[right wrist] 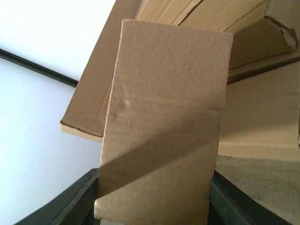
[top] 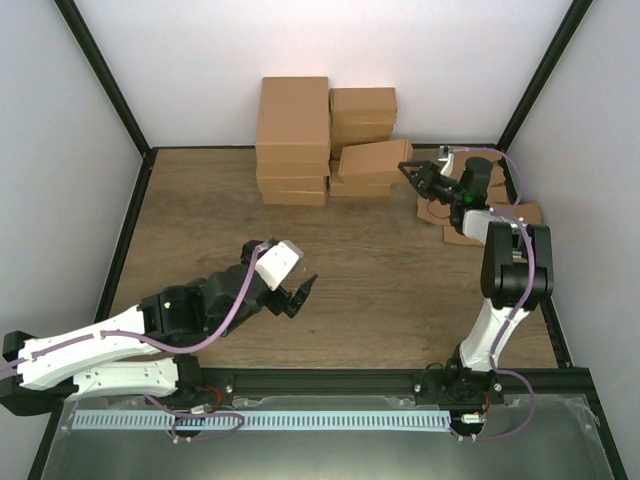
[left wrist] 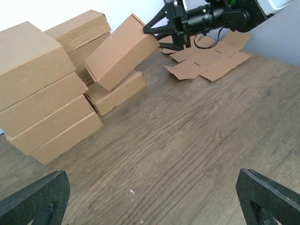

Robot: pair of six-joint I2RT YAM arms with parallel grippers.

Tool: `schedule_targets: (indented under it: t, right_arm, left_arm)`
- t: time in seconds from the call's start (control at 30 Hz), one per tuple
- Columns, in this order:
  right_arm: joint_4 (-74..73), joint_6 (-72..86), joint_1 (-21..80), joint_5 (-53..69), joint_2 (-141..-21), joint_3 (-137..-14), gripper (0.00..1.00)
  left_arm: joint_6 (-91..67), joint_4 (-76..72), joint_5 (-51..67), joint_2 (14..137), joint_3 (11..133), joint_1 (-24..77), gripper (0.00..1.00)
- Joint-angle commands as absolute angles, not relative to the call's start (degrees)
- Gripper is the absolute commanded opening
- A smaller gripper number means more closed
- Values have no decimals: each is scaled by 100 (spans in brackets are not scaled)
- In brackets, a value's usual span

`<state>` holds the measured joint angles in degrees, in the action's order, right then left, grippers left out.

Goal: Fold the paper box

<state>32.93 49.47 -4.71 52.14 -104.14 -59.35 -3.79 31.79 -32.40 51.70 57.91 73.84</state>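
Right gripper (top: 408,172) clamps tilted paper box (top: 372,160) against carton stack (top: 292,140), table's (top: 380,300) back edge; left gripper (top: 300,297) wide apart, empty.

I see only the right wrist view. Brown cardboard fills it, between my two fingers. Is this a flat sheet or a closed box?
Observer: A closed carton. In the left wrist view the right gripper grips its raised end, and the carton is tilted.
Operator: What is its lower end touching?
Observer: It leans on a low pile of cartons, next to a taller stack at the back of the table.
Operator: Where is the other arm?
Observer: The left gripper is open above bare wood at mid-table, far from the cartons and from the flat blanks near your arm.
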Motion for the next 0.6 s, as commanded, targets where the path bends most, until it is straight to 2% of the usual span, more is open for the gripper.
schedule_targets:
  t: [0.0, 0.57]
  right_arm:
    - [3533, 4951, -492, 5690, -11038, -6720, 48]
    - [3797, 5336, -310, 6111, -12608, -8102, 50]
  left_arm:
    - [-278, 2896, -2937, 5266, 5659, 7152, 100]
    - [-133, 2610, -2115, 5467, 5484, 6331, 100]
